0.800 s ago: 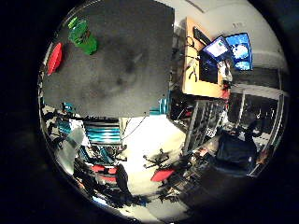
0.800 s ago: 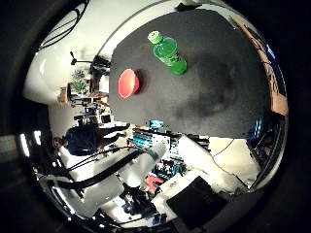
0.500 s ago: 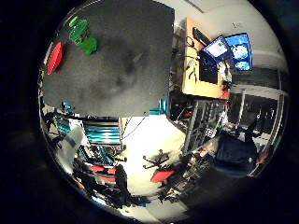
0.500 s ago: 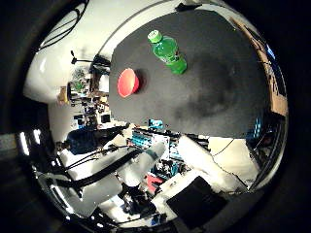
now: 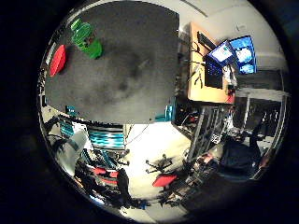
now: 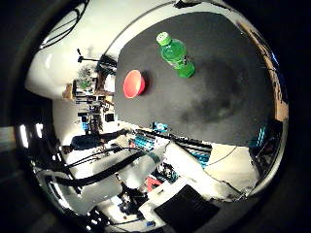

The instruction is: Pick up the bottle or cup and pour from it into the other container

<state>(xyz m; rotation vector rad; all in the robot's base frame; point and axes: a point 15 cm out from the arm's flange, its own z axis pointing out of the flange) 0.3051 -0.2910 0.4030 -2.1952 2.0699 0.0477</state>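
A green bottle (image 6: 177, 54) with a green cap stands upright on the dark grey table (image 6: 225, 87). A red cup (image 6: 133, 83) stands near the table's edge, a short way from the bottle. In the right little finger side palm view the green bottle (image 5: 87, 38) and the red cup (image 5: 58, 60) show small at the far side of the table (image 5: 121, 65). The hand is high above the table, away from both.
A wooden desk (image 5: 201, 65) with monitors (image 5: 232, 53) stands beside the table. Below the table's edge are a teal frame (image 5: 103, 138), chairs with red seats (image 5: 163, 175) and the white robot arm (image 6: 107, 189).
The whole picture has shifted in both views, so the camera has moved; the table, bottle and cup now sit a little larger. The things themselves have not moved.
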